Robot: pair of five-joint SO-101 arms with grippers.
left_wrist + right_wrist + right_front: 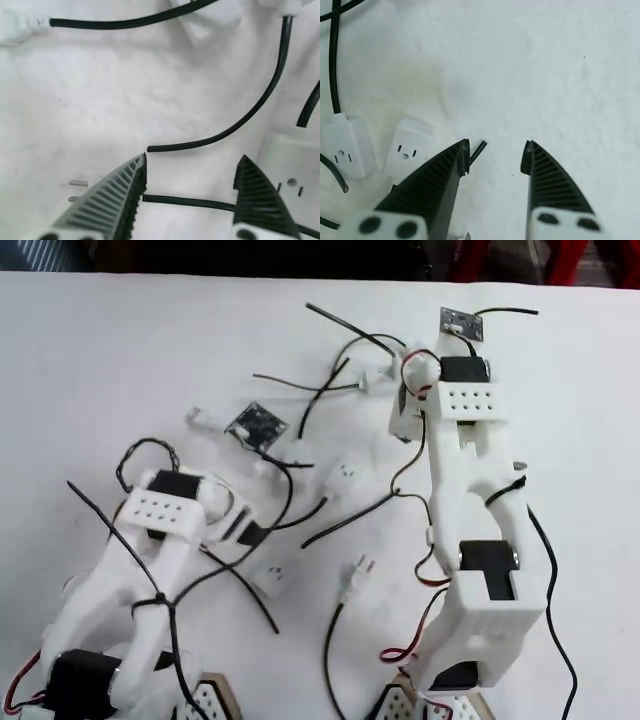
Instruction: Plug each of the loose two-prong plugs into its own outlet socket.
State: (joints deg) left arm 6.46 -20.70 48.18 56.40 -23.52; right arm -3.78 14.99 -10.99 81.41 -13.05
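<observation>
The left gripper (192,172) and right gripper (495,155) are held wide, empty; cable (185,201) may be pinched instead of a plug (353,578).

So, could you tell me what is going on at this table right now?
Two robot arms are meant to plug loose two-prong plugs into outlet sockets, and neither holds anything. The left gripper is open over a black cable, with an outlet socket beside it. The right gripper is open above the table, near a corded socket and a second socket. One two-prong plug lies unplugged between the arms.
</observation>
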